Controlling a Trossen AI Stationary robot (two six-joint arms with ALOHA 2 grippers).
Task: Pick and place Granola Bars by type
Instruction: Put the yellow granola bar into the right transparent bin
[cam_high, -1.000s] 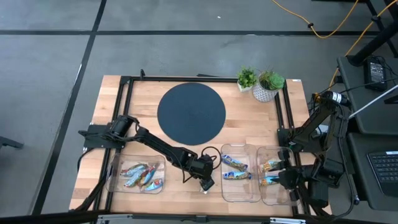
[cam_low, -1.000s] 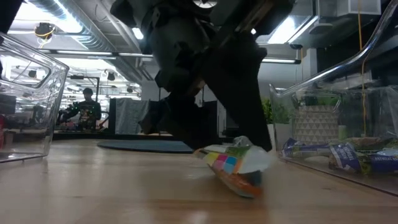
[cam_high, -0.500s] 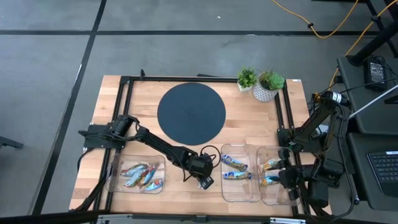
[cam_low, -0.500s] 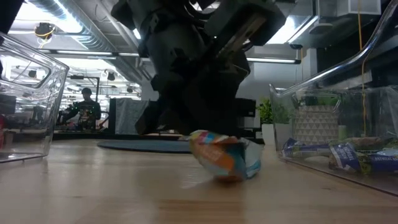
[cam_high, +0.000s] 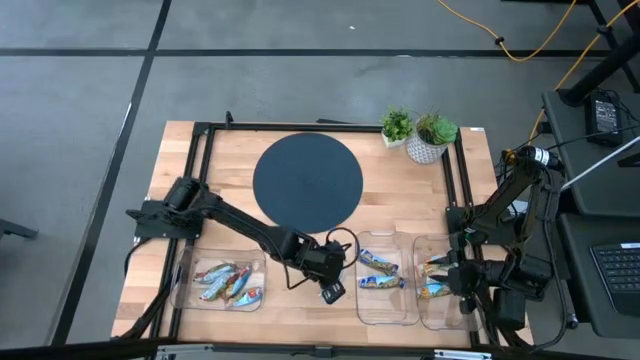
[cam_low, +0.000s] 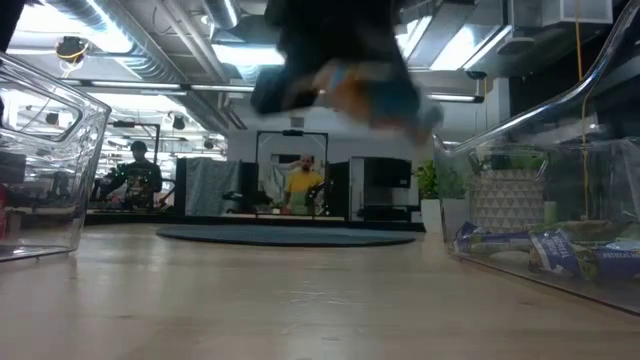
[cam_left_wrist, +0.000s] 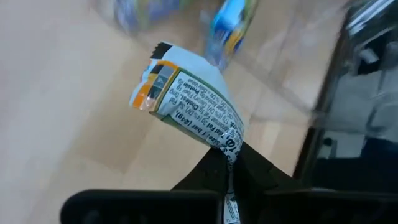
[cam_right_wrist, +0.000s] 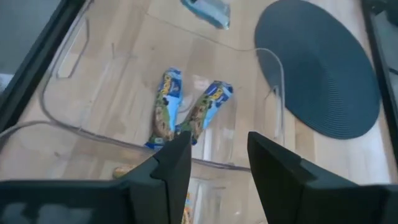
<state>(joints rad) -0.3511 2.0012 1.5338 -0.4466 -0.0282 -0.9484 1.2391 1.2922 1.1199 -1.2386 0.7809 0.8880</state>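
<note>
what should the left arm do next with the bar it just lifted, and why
Probably carry it sideways toward one of the clear trays. The left gripper pinches a granola bar by one end of its wrapper, and the low view shows it clear of the table. It hangs between the left tray and the middle tray; which tray matches its type is hard to tell.

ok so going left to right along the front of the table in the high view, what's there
tray of mixed bars → left gripper holding a bar → middle tray with blue bars → right tray → right gripper
</note>
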